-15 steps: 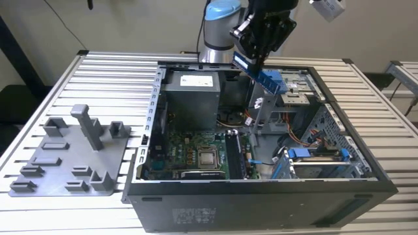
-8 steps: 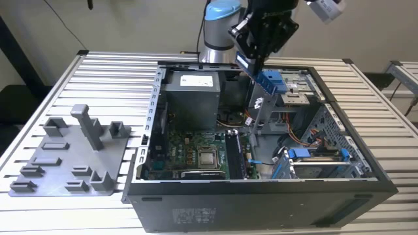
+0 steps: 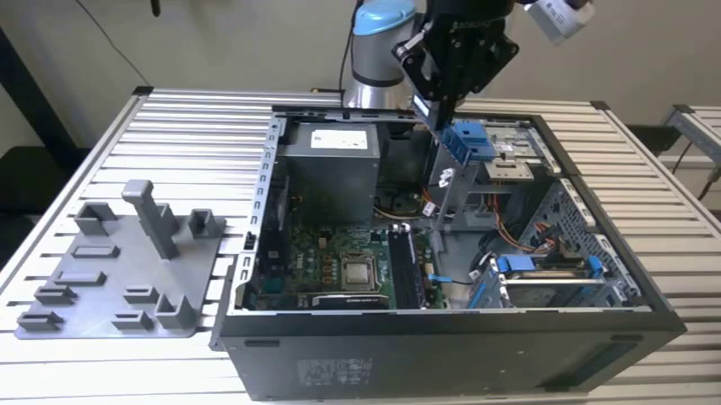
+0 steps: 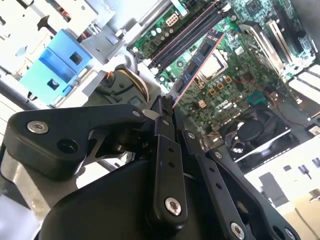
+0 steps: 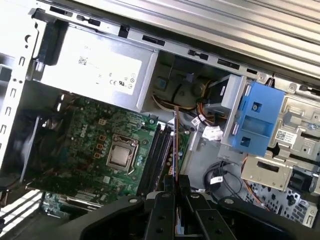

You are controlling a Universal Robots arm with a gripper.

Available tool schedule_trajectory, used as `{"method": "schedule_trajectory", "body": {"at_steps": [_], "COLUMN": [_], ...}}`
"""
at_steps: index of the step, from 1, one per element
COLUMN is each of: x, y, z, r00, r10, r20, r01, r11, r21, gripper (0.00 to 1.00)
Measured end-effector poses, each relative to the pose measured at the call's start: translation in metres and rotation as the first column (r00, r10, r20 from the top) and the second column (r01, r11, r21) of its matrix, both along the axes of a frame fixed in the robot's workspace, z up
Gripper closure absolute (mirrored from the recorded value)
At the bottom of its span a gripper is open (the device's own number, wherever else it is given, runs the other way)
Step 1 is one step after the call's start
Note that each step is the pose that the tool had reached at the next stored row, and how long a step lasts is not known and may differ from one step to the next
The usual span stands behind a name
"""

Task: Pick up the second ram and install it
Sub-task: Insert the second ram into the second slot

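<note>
The black gripper [image 4: 166, 107] has its jaws clenched on the second ram [image 4: 197, 62], a thin, flat, dark memory stick that appears edge-on in the first wrist view. The stick hangs above the green motherboard [image 5: 90, 145] of the open dark-grey computer case [image 3: 451, 354], over the long black memory slots [image 5: 151, 160] and beside the square silver processor [image 5: 121, 156]. A grey plastic fixture plate [image 3: 113, 278] lies on the slatted table [image 3: 642, 211] just beside the case, on the exterior view's left.
</note>
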State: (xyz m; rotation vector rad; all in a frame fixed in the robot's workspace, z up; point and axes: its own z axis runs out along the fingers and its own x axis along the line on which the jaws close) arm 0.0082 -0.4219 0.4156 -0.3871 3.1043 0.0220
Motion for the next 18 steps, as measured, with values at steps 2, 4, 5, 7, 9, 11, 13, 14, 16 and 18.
{"method": "schedule_trajectory", "body": {"at_steps": [2,4,5,7,9,11,13,14,16,18], "x": [0.0000,0.0000,0.0000,0.0000,0.0000,0.0000,0.0000,0.0000,0.0000,0.0000], "y": [0.0001,0.0000,-0.0001,-0.0002,-0.0003,-0.0004,-0.0004,-0.0004,-0.0004,-0.0004], "z": [-0.0001,-0.0003,-0.0004,-0.0006,-0.0009,-0.0011,-0.0013,-0.0014,-0.0017,-0.0019], "r00": [0.9995,0.9983,0.9975,0.9953,0.9922,0.9886,0.9842,0.9818,0.9764,0.9700], "r10": [-0.030,-0.059,-0.071,-0.097,-0.124,-0.151,-0.177,-0.190,-0.216,-0.243], "r20": [-0.0001,-0.0001,-0.0001,-0.0001,0.0000,0.0000,0.0000,0.0000,0.0000,0.0000], "r01": [0.030,0.059,0.071,0.097,0.124,0.151,0.177,0.190,0.216,0.243], "r11": [0.9995,0.9983,0.9975,0.9953,0.9922,0.9886,0.9842,0.9818,0.9764,0.9700], "r21": [-0.0002,-0.0003,-0.0002,-0.0002,-0.0001,-0.0001,-0.0002,-0.0001,-0.0001,-0.0002], "gripper": [0.86,0.86,0.86,0.86,0.86,0.86,0.86,0.86,0.86,0.86]}}
